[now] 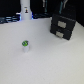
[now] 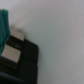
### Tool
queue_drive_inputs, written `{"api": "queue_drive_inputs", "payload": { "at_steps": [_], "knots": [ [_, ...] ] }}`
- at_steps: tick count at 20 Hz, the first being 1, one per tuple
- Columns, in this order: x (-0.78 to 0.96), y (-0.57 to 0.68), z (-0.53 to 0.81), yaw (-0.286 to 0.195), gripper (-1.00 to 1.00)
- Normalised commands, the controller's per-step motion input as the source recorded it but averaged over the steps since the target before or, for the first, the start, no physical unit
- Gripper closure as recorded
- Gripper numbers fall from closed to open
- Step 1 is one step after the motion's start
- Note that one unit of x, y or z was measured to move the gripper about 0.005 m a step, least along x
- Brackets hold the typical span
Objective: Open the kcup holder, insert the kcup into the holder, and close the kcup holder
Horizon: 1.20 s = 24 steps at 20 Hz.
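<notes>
The pod [image 1: 25, 46] stands on the white desk [image 1: 45, 60], well apart from the black drawer box [image 1: 62, 26]; the tool's state cannot be told.

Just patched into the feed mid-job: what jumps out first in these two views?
The big black boxy drawer unit stands on the white table toward the exterior view's upper right, apparently closed. The small white pod with a green top stands alone on the table toward that view's left, well apart from it. The wrist view shows the unit's black corner close up.
</notes>
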Motion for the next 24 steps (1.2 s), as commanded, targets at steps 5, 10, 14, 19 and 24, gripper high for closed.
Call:
{"api": "queue_drive_inputs", "payload": {
  "at_steps": [5, 10, 14, 19, 24],
  "knots": [
    [-0.26, 0.71, -0.02, -0.186, -1.0],
    [-0.28, 0.71, -0.1, -0.177, -1.0],
    [-0.3, 0.65, -0.19, -0.168, -1.0],
    [-0.3, 0.54, -0.26, -0.16, -1.0],
    [-0.26, 0.32, -0.39, -0.108, -1.0]
  ]
}}
